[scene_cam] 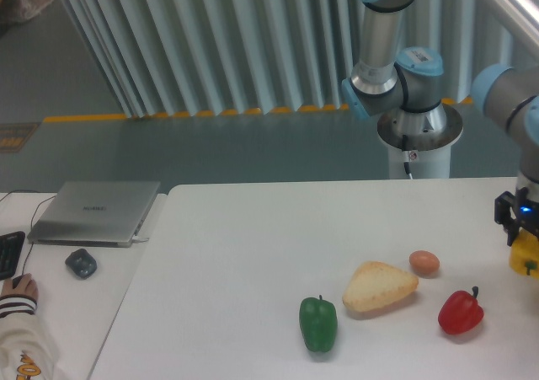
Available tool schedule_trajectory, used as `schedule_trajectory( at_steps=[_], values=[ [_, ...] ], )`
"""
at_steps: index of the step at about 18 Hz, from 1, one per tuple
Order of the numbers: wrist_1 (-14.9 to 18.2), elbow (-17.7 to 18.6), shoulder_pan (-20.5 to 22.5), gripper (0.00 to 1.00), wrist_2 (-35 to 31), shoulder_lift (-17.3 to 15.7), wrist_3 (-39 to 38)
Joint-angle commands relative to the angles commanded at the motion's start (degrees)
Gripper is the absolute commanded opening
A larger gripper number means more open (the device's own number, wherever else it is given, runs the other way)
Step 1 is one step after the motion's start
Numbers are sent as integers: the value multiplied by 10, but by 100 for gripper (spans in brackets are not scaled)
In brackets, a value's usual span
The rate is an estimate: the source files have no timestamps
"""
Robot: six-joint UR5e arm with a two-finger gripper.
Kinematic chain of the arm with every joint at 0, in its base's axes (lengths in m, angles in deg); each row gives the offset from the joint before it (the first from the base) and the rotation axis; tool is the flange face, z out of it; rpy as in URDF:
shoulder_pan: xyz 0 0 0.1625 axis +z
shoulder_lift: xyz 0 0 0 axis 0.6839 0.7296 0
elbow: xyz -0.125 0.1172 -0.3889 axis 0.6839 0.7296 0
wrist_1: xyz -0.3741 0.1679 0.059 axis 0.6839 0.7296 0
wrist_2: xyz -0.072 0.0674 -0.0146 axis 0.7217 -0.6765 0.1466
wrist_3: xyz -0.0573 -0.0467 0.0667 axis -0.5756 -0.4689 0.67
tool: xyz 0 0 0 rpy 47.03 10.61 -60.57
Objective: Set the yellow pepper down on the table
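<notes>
At the right edge, the gripper grasps the yellow pepper well above the table. Lower gently, release only when it rests, well apart from the red pepper.

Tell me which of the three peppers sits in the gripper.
The yellow pepper, at the right edge, held in the gripper. The red pepper and green pepper lie free on the table.

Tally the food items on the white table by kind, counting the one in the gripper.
Peppers: 3, the green pepper, red pepper and yellow pepper, which is in the gripper at the right edge
Bread: 1, the bread piece
Eggs: 1, the brown egg
Total: 5
</notes>
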Motion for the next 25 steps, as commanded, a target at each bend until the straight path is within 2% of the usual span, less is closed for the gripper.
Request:
schedule_trajectory(
  at_steps=[4, 6, 9, 11, 17, 18, 19, 20, 25],
  values=[
    [-1, 11, -12, 59, 8, 3, 23],
    [-5, 24, -15, 59, 40, 4, 27],
    [-55, 58, -15, 59, 58, 4, 24],
    [-73, 72, -14, 59, 58, 5, 24],
    [-76, 81, -12, 60, 56, 9, 21],
    [-76, 80, -11, 64, 56, 8, 20],
    [-76, 80, -11, 91, 55, 9, 20],
    [-76, 80, -11, 100, 53, 9, 19],
    [-80, 80, -11, 100, 54, 9, 12]
  ],
)
